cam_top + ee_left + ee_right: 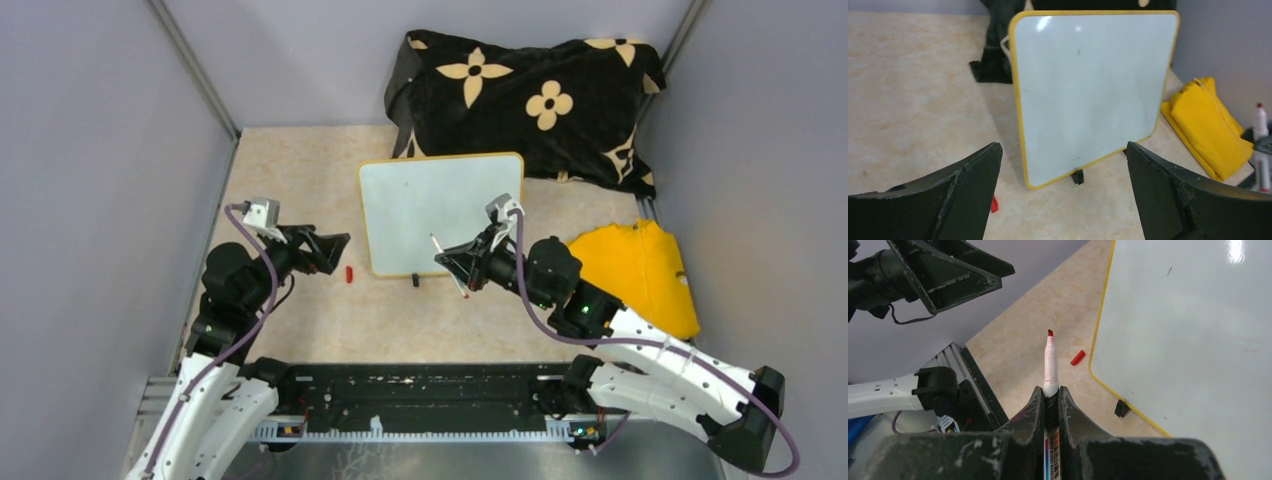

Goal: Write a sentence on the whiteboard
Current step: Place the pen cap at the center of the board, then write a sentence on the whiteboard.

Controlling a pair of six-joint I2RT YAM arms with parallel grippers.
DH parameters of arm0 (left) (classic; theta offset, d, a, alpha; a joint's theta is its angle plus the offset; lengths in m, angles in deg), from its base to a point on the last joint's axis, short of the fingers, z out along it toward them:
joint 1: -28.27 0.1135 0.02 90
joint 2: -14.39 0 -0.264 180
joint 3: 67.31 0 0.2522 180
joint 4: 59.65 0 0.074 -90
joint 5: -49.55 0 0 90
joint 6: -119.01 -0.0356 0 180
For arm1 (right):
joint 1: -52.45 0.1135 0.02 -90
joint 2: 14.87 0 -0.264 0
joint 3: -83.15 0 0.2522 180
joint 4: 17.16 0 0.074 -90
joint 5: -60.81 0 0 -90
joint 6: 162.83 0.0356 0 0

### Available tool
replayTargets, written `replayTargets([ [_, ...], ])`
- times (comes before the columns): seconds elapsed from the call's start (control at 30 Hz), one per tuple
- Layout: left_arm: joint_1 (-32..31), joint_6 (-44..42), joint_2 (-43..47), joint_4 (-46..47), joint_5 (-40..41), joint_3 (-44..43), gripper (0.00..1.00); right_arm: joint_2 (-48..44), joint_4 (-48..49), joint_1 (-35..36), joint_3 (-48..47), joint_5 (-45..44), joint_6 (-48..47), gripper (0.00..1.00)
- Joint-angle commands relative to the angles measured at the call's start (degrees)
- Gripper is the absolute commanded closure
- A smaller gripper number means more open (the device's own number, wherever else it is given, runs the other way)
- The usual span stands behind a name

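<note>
Top view: whiteboard (440, 205) stands mid-table, just before black flower cloth (530, 90); my L gripper (338, 246) gapes wide, holding nothing, near red cap (349, 274); R gripper (447, 262) clamps marker (438, 247) at whiteboard's lower right. L wrist: jaws spread, whiteboard (1088, 90) ahead. R wrist: marker (1050, 360) pinched, red tip off whiteboard (1188, 340).

Whiteboard (1088, 95) propped upright on the table (913, 90) — blank white face.
The left gripper (1063, 150) gapes wide before it; yellow cloth (1205, 130) lies right, black cloth (993, 55) behind — two black clip feet (1077, 176) underneath.
</note>
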State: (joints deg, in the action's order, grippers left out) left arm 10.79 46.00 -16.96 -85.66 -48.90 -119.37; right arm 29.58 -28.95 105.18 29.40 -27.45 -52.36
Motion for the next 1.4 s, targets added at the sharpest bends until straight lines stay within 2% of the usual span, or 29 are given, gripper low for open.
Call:
replayTargets([
  [0.0, 0.2, -0.3, 1.7, 8.9, -13.1, 3.6, 0.01, 3.0, 3.6, 0.4, -6.3, 2.8, -2.0, 1.00],
  [0.07, -0.2, 1.3, 1.6, 11.8, -15.1, 6.0, 0.01, 5.2, 3.4, 0.4, -8.3, 2.8, -2.1, 1.00],
  [0.2, -3.2, 7.0, 1.3, 14.5, -9.6, 8.4, 0.01, 8.8, 3.2, 0.5, -11.6, 3.7, -0.8, 1.00],
  [0.4, -9.5, 4.0, -4.3, 17.5, -10.3, 6.9, 0.01, 10.9, 3.8, 0.5, -13.1, 4.4, 1.9, 1.00],
  [0.5, -10.1, 5.5, -7.4, 21.4, -13.3, 6.3, 0.01, 10.2, 3.1, 1.4, -12.3, 6.0, 2.3, 1.00],
  [0.67, -10.1, 9.9, -10.9, 27.0, -23.7, 4.3, 0.01, 6.9, -0.9, 1.9, -10.7, 7.9, -0.2, 1.00],
  [0.9, -10.1, 15.1, -11.7, 31.1, -26.3, 2.1, 0.01, 7.6, -11.2, 1.8, -16.0, 11.8, -9.5, 1.00],
  [1.17, -10.1, 17.6, -14.0, 35.8, -30.6, 0.0, 0.01, 8.8, -4.1, 1.7, -13.9, 16.8, -10.2, 1.00],
  [1.37, -10.1, 27.1, -17.5, 44.6, -36.4, 0.9, 0.02, 9.2, 2.4, 0.1, -11.8, 21.5, -7.2, 1.00],
])
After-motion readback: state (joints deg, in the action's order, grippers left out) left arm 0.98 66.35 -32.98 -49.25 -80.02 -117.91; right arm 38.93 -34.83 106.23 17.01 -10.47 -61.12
